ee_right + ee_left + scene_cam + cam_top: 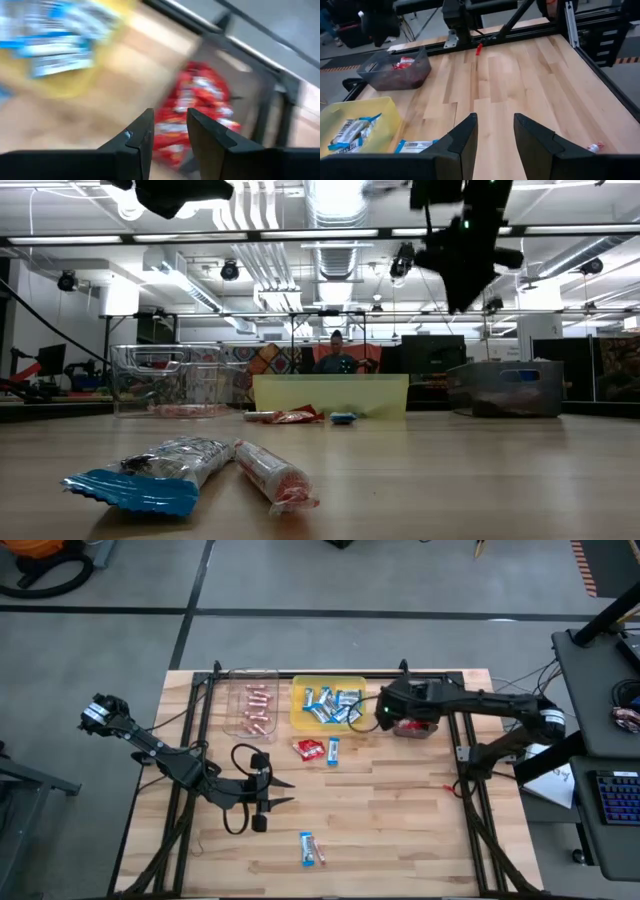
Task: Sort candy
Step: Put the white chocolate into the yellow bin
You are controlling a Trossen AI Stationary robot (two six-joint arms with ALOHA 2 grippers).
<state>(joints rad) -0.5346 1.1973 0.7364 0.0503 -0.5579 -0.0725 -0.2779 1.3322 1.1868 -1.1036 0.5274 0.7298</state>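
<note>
- The right hand (385, 710) hangs above the dark tray (432, 727), its fingers a little apart with nothing between them. In its own wrist view the red packets (200, 107) lie heaped in the dark tray just ahead.
- The left hand (283, 792) waits over the middle of the counter (400, 820), fingers part open and empty.
- Sorted candy already sits in three trays along the far edge: thin pinkish sticks (258, 708) in the clear tray (232, 700), blue-and-white bars (332, 705) in the yellow tray, red packets in the dark one.
- Loose on the counter I count five pieces. One red packet (308, 748), with a pinkish stick against it, and one blue-and-white bar (334, 750) lie side by side just in front of the yellow tray. Another blue bar (307, 849) and another pinkish stick (319, 853) lie touching near the front edge.
- In the trays I make out roughly six sticks and about seven bars. The red heap is too hidden by the arm to count.
- My worry is the front pair: lying against each other, a pinch on one could drag or lift both, and a stick would land in the wrong tray.
- The red packet and bar near the yellow tray pose the same risk, and a low approach could nudge the tray wall.
</note>
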